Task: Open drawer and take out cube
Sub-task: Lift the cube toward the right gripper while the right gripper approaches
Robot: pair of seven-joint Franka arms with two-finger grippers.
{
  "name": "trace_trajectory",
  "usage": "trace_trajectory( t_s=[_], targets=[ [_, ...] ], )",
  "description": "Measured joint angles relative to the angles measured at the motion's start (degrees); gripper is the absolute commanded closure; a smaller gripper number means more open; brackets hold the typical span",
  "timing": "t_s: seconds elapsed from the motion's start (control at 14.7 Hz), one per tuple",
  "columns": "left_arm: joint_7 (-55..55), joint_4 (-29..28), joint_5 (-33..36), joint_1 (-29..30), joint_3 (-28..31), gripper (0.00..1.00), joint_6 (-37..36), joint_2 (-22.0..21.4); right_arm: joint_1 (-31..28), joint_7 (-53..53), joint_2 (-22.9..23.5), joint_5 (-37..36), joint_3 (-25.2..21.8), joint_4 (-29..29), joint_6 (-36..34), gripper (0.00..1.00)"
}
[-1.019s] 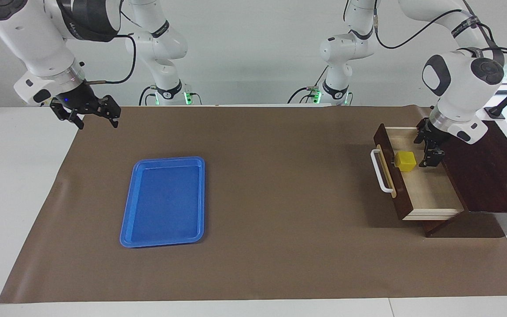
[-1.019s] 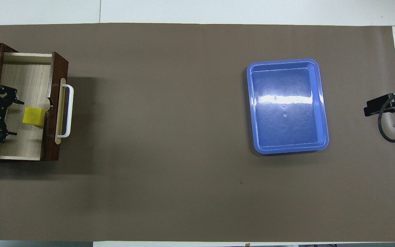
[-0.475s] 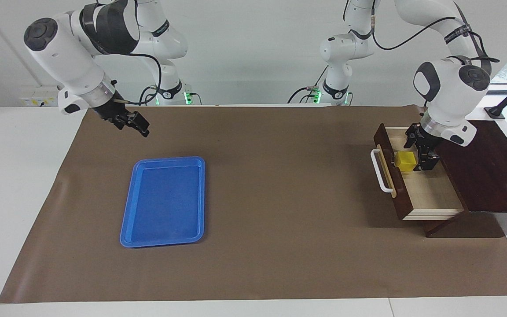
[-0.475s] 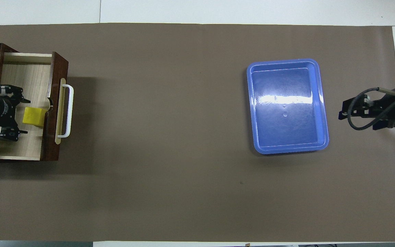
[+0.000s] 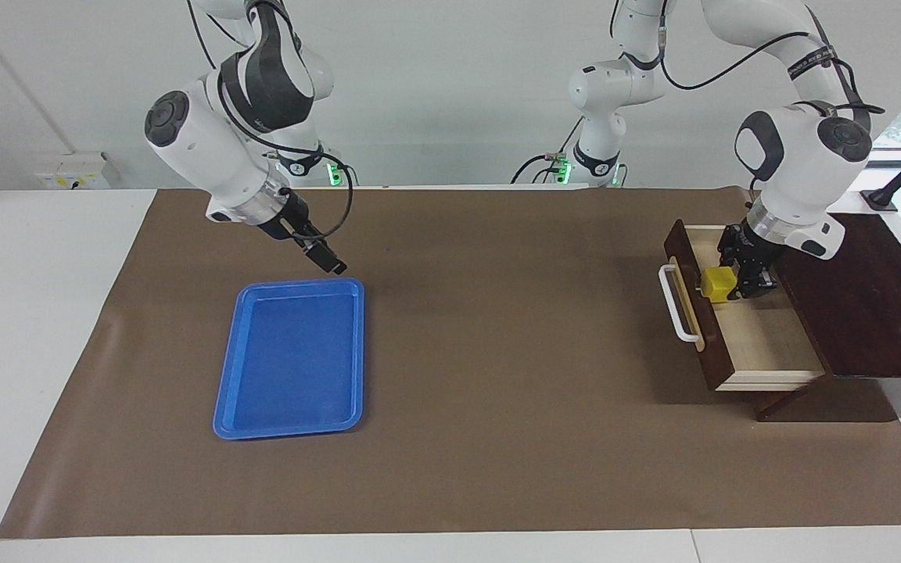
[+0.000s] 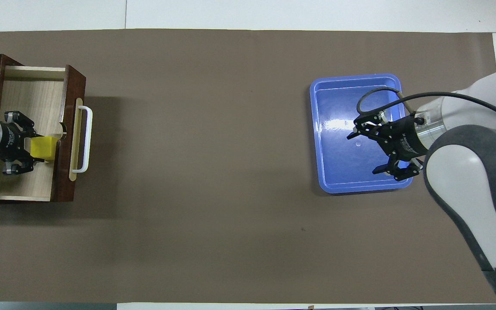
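The drawer (image 5: 763, 340) of the dark brown box (image 5: 865, 297) is pulled open toward the table's middle, and its white handle (image 5: 676, 305) and pale floor (image 6: 32, 94) show. The yellow cube (image 5: 716, 285) rests in the drawer, just inside the front panel, and also shows in the overhead view (image 6: 43, 147). My left gripper (image 5: 734, 275) reaches down into the drawer, its fingers closing on two sides of the cube; it also shows in the overhead view (image 6: 32, 149). My right gripper (image 5: 333, 264) is open and empty in the air over the blue tray.
The flat blue tray (image 5: 294, 352) lies on the brown mat toward the right arm's end of the table, and shows in the overhead view (image 6: 338, 112) too. The right gripper (image 6: 364, 153) hangs over its end nearest the robots.
The left gripper moved down a little at the cube and is closing on it. The right arm swung in from its end of the table to over the blue tray.
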Motion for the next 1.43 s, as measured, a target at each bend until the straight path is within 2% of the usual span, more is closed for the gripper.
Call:
trace_trajectory(
  t_s=[0.27, 0.48, 0.75, 1.15, 1.43],
  targets=[
    [-1.3, 12.5, -0.2, -0.7, -0.5, 1.0, -13.9, 1.1, 4.6, 10.2, 3.2, 7.4, 0.0, -0.5, 7.5, 0.0],
    [-11.3, 16.9, -1.5, -5.9, -0.9, 1.0, -18.2, 1.2, 8.2, 14.3, 4.6, 13.0, 0.0, -1.1, 11.9, 0.0],
    [-26.7, 16.7, -2.0, -16.7, -1.5, 1.0, -18.7, 2.0, 12.1, 15.6, 4.9, 18.0, 0.0, -2.5, 14.4, 0.0],
    [-44.4, 12.9, -2.4, -35.2, -1.8, 1.0, -15.9, 3.0, 14.3, 16.7, 6.9, 23.6, 0.0, -3.0, 16.2, 0.0],
    [-51.3, 12.3, -2.4, -38.9, -1.7, 1.0, -12.6, 3.0, 19.0, 16.7, 10.4, 24.0, 0.0, -2.7, 19.2, 0.0]
  ],
)
